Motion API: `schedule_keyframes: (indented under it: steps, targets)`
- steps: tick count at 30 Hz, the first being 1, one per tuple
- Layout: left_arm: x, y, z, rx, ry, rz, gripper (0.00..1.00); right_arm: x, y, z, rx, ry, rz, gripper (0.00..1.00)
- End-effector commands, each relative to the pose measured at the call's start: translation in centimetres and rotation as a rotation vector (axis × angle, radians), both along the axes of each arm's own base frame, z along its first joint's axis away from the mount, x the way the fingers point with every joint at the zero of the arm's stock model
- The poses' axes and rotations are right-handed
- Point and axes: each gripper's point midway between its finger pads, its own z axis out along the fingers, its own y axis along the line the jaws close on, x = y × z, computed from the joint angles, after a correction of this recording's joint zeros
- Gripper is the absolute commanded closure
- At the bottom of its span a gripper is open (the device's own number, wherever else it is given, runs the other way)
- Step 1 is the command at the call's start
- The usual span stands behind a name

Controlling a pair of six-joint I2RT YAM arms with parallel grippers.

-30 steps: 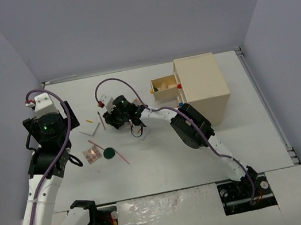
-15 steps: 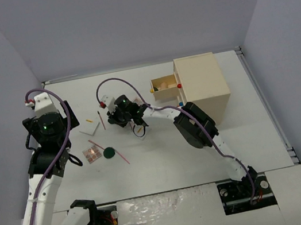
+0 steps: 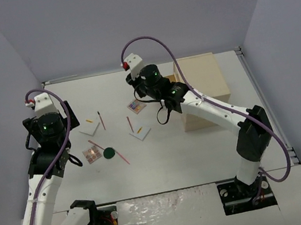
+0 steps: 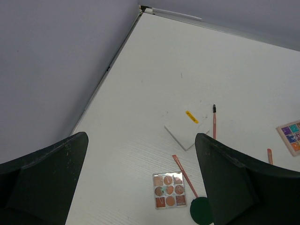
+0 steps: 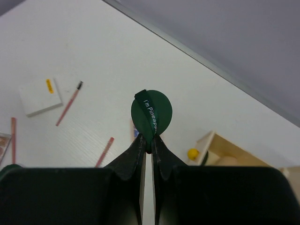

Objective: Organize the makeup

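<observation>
My right gripper [image 5: 149, 143] is shut on a dark green round disc [image 5: 151, 112] with white lettering. It holds the disc on edge, high above the table, near the open drawer [image 5: 220, 150]. In the top view the right gripper [image 3: 146, 90] hangs left of the beige drawer box [image 3: 204, 85]. My left gripper [image 4: 140, 187] is open and empty, raised above a brown eyeshadow palette [image 4: 169, 190], a second green disc [image 4: 200, 211] and a pink pencil [image 4: 185, 176]. A white card [image 4: 190, 129] and a brush pencil [image 4: 214, 122] lie beyond them.
A colourful palette [image 3: 136, 105], a second white card [image 3: 141, 133] and a pencil [image 3: 130, 124] lie mid-table. Another pencil [image 3: 121, 156] lies by the green disc [image 3: 109, 153]. The drawer has a yellow knob [image 5: 192, 153]. Grey walls surround the table.
My right arm has risen from the table by the white card and swung right toward the drawer box with the green disc. It has uncovered the colourful palette. The left arm has not moved.
</observation>
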Motion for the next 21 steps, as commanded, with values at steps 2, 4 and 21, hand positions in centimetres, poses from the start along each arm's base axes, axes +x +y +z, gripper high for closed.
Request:
schedule_keyframes:
  steps: [2,4,21]
  targets:
    - [0.8,-0.2,2.4,-0.03,-0.09,0.001,0.03,0.6,-7.7,-2.1,-0.055,0.098,-0.253,1.0]
    - [0.8,-0.2,2.4,-0.032,-0.091,0.0,0.03,0.9,-9.6,-2.8,-0.076,0.13,-0.302,1.0]
    - [0.8,-0.2,2.3,-0.031,-0.087,0.001,0.03,4.4,-12.6,-5.3,-0.058,0.248,-0.369,1.0]
